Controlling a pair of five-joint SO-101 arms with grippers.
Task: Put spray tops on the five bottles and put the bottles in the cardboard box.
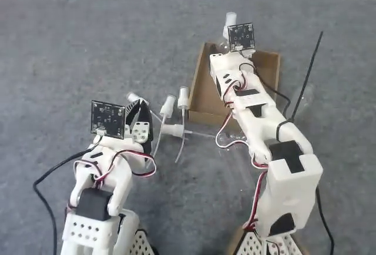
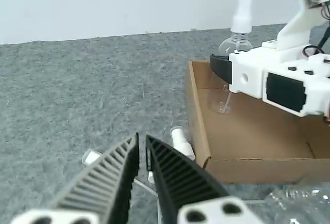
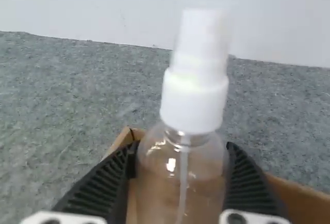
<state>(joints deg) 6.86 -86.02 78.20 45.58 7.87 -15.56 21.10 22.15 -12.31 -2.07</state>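
Grey carpet (image 1: 88,49), white wall (image 2: 103,2)
The carpet (flecked, short-piled) runs back to a plain, evenly lit wall.

Right arm (image 1: 258,111) extended, right fingers (image 3: 103,182) opening (left arm (image 1: 103,178) tucked, left fingers (image 2: 175,177) together).

Bottle (image 3: 181,170) base cut off by picture edge

We see a clear bottle (image 3: 180,182) with white spray top (image 3: 196,95), brown cardboard box (image 1: 200,90), mottled grey desk (image 1: 88,49), and the left pincer (image 2: 142,139) ribbed black.
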